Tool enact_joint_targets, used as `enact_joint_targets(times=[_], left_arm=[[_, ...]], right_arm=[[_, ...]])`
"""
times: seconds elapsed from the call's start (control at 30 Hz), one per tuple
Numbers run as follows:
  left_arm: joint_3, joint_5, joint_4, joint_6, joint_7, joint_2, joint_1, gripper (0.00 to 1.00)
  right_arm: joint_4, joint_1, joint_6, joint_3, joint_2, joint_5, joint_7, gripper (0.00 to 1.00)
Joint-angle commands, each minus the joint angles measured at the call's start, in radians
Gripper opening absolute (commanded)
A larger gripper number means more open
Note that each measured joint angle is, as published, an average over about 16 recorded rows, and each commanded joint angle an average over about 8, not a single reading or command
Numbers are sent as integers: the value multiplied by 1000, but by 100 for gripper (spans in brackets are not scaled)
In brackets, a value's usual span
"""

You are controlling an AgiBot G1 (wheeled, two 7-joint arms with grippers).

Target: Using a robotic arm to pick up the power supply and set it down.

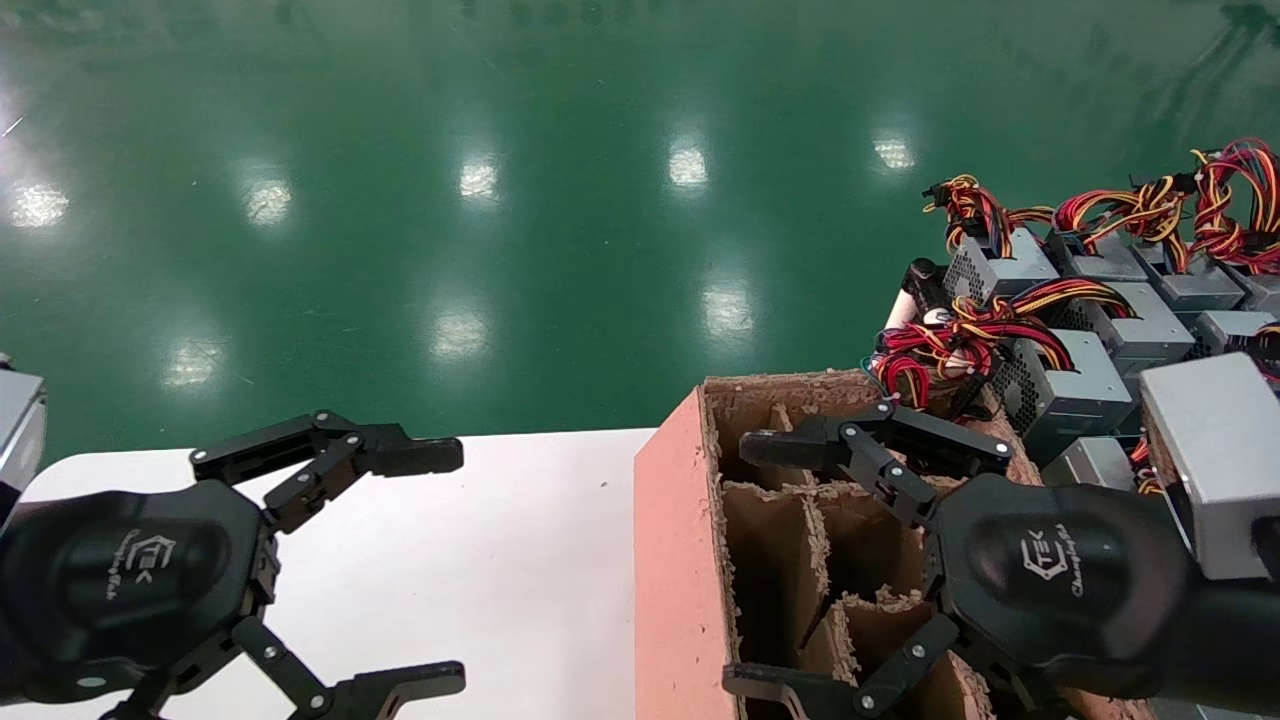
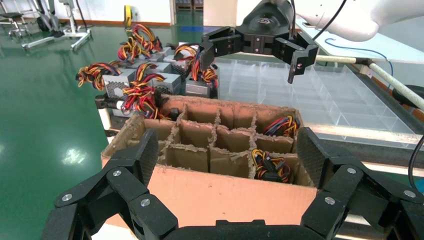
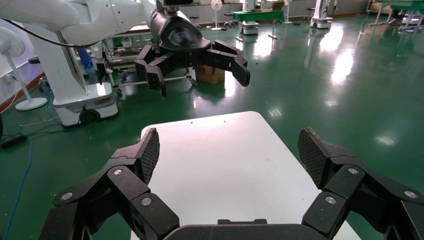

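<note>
Head view: left end effector (image 1: 455, 570) hung over the white tabletop (image 1: 480, 560), fingers spread wide, holding nothing. Right end effector (image 1: 745, 565) hovered above the pink cardboard box (image 1: 670, 560), fingers also wide apart and empty. The box had cardboard dividers (image 1: 800, 560) forming a grid of cells; the cells seen from the head looked empty. Left wrist view showed two cells along one side of the box (image 2: 215, 192) each holding a bundle of red, yellow and black cables (image 2: 267, 165); whether a unit sat beneath them could not be told. Power supplies (image 1: 1075, 385), silver-grey boxes with mesh ends, sat in a tight cluster just beyond the box on the robot's right, cable bundles (image 1: 950, 345) spilling from their ends toward the box; long axes could not be told. Neither end effector touched any of them. A clear tray (image 2: 310, 95) with compartments lay past the box in the left wrist view.
</note>
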Motion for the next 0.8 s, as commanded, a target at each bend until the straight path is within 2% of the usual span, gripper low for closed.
enact_joint_targets(times=[0.03,0.8], left_arm=[[0,0,0,0,0,0,0,100],[0,0,0,0,0,0,0,100]], right_arm=[[0,0,0,0,0,0,0,100],[0,0,0,0,0,0,0,100]])
